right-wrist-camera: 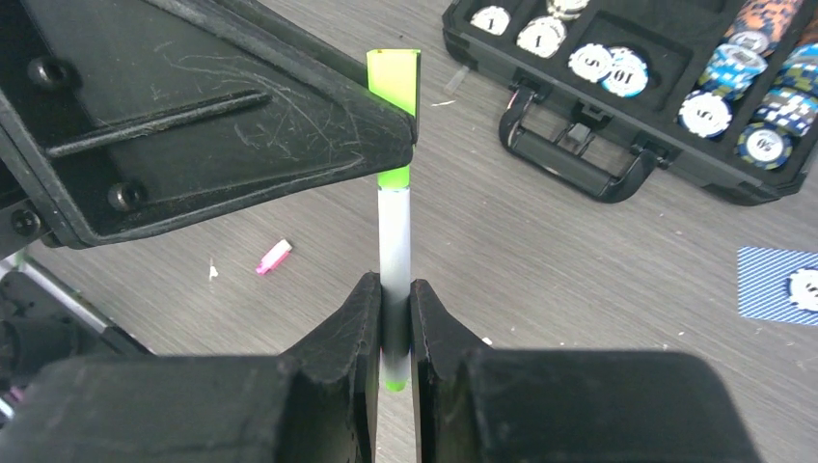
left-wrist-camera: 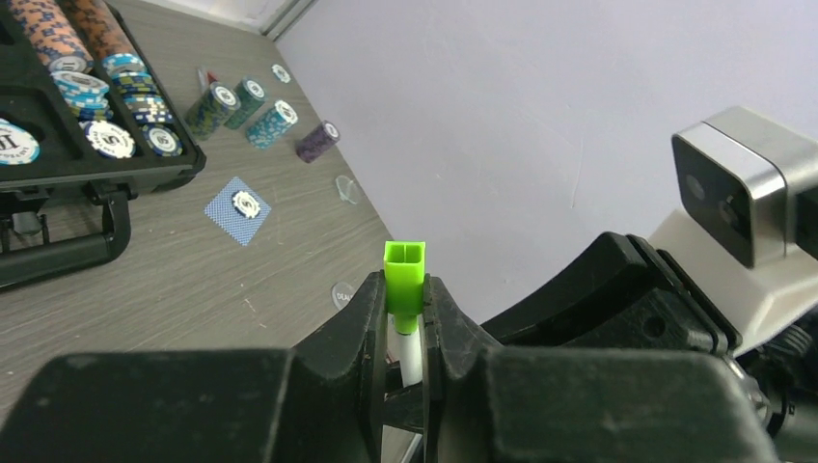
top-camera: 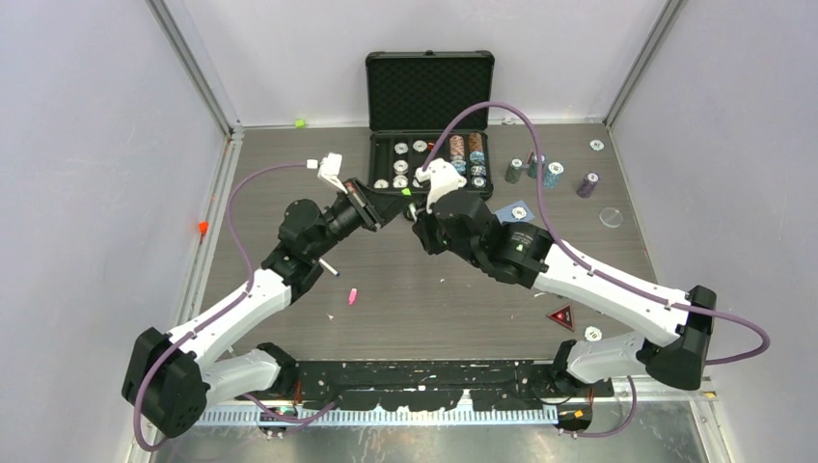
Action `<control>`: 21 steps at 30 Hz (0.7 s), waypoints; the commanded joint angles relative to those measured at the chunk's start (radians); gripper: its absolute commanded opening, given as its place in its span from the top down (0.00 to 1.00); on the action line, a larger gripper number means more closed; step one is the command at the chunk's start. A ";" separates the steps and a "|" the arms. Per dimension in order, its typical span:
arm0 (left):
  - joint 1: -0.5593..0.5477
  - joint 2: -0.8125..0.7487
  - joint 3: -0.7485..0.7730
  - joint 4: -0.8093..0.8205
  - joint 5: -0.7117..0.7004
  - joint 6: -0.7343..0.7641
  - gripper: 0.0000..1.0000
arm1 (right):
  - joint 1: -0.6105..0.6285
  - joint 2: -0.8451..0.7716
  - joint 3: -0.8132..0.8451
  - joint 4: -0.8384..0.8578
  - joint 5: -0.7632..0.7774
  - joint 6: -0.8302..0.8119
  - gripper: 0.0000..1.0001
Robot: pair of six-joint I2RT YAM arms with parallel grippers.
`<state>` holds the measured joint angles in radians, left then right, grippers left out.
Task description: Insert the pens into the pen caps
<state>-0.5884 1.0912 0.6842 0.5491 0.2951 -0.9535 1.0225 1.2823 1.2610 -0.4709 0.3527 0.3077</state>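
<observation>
L gripper (left-wrist-camera: 405,316): clamped on green cap (left-wrist-camera: 404,270) | R gripper (right-wrist-camera: 394,299): clamped on white pen (right-wrist-camera: 394,227), tip looks inside cap, both in mid-air | risk: off-axis push → pen skids thru R pads or cap twists out (thin hold), seats only half | pink cap (right-wrist-camera: 273,258): lying on table (right-wrist-camera: 540,251)

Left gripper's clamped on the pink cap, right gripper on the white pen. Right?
Not quite: the left gripper grips the green cap, as the left wrist view shows. The pink cap lies loose on the table. The right gripper does hold the white pen.
</observation>
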 commanded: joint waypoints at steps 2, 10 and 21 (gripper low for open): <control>-0.049 0.010 0.081 -0.304 0.020 -0.014 1.00 | -0.013 0.027 0.133 0.148 0.103 -0.112 0.99; -0.068 0.042 0.147 -0.442 -0.046 -0.115 1.00 | -0.013 0.091 0.197 0.178 0.124 -0.194 0.99; -0.082 0.052 0.065 -0.194 0.071 -0.020 1.00 | -0.111 0.034 0.221 0.170 -0.130 -0.141 1.00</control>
<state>-0.6128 1.1271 0.8272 0.2829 0.1223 -1.0267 0.9768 1.3994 1.3956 -0.5465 0.3645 0.1421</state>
